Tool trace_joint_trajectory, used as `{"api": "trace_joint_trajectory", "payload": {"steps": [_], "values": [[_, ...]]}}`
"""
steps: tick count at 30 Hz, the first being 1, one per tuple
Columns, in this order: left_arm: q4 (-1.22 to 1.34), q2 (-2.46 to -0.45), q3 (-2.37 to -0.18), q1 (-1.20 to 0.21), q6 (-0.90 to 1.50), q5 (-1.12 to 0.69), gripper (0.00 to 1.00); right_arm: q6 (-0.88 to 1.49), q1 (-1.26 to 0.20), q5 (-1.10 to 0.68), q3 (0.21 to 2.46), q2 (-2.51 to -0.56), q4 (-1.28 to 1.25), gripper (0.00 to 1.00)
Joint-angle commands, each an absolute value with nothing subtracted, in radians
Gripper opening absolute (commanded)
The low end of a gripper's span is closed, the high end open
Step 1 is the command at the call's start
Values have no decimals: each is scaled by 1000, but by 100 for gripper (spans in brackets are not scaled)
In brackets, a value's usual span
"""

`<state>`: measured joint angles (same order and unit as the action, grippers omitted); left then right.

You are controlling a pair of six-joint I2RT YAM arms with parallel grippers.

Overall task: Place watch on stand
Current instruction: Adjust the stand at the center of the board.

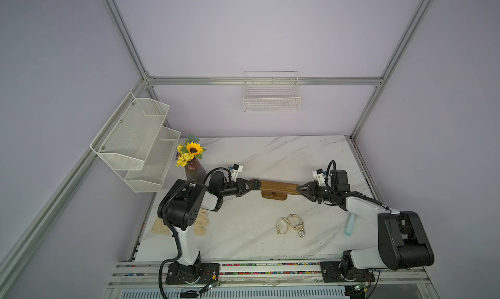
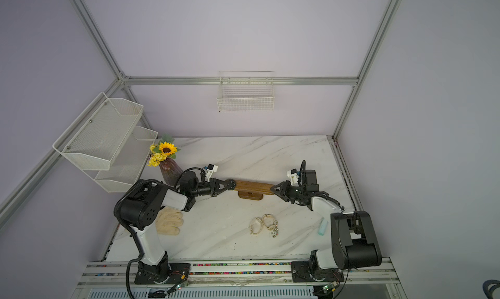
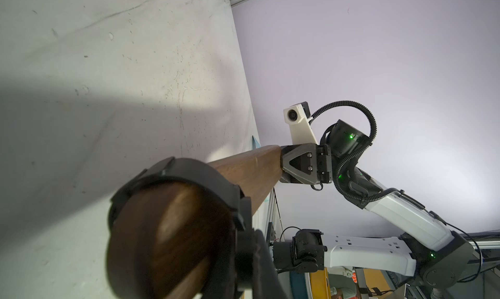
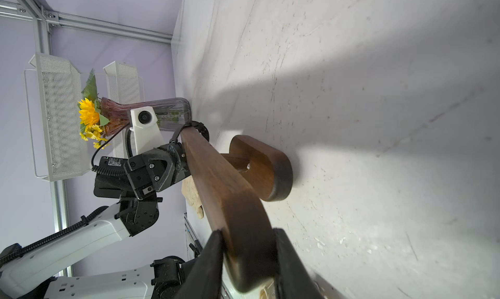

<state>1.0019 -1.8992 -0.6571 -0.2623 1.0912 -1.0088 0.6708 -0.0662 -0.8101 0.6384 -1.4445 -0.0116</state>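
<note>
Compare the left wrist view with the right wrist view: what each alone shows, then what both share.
Left wrist only: the right arm's wrist camera. Right wrist only: the stand's base, the sunflower vase, the mesh shelves and the left arm's wrist camera. Both: the stand's bar, the black watch looped on its end, and the marble table.

You have pale lavender walls (image 1: 270,40) on three sides, edged with aluminium framing (image 1: 265,81). A white wire basket (image 1: 272,100) hangs on the far wall, a two-tier mesh shelf (image 1: 135,140) on the left. Below lies a white marble tabletop (image 1: 270,154).
</note>
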Motion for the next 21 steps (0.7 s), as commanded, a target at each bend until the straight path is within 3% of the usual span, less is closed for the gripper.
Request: {"api": "trace_joint_trajectory", "payload": {"steps": [1,13,21], "values": [[1135,-1896,-659,-248,1127,-1072,0,642,-69,-722,645,-1480,20,20],[1120,-1890,-686,-215,1140,-1085,0,577,-61,-741,725,-1606,52,17],[1180,-1962,-723,-274,1185,-1061,0,566,-63,-760,767,-1683,39,15]]}}
